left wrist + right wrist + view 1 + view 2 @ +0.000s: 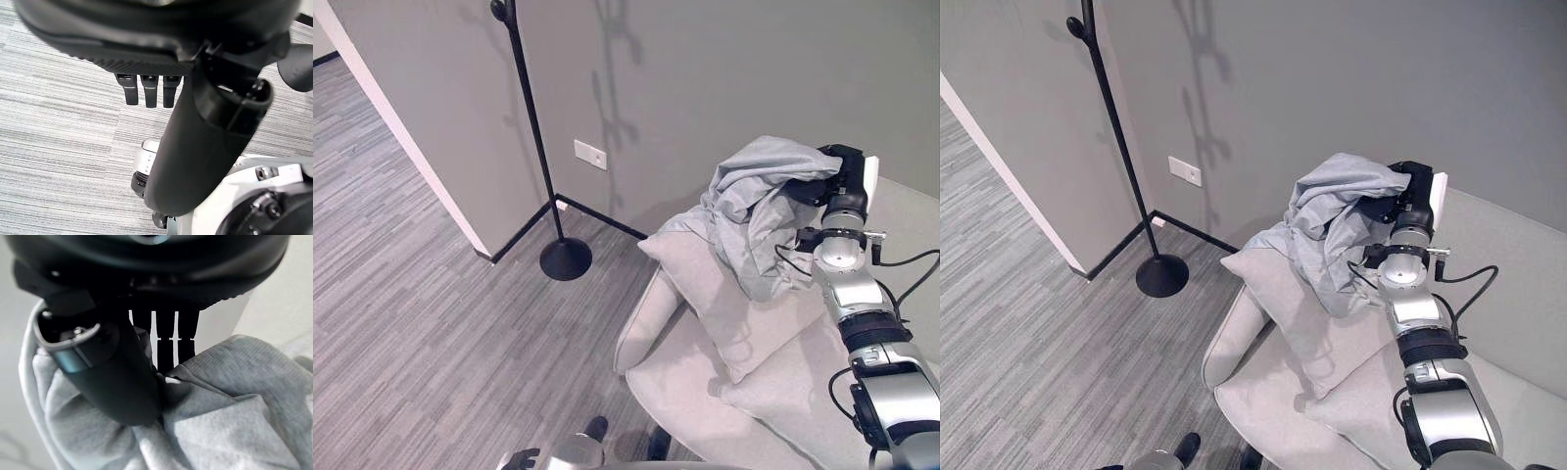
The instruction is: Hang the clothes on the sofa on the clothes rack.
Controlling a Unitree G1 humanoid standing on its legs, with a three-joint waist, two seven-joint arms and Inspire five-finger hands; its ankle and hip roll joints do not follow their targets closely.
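Since the rack (530, 117) is standing way off to your left, past the sofa (705, 392) arm, you're looking at a long sideways carry toward that pole. Your right hand (837, 176) is nearer, pinching the grey garment (754, 211) between thumb and fingers, and it's hanging bunched over the cushion (724, 304). Your left hand (146, 90) is dangling relaxed and holding nothing, over the floor.

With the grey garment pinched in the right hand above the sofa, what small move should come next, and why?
Probably lift a little higher. The right hand is closed on the grey garment, but its lower folds seem to lie on the cushion. The clothes rack stands off to the left, so the cloth should hang free before it is carried over.
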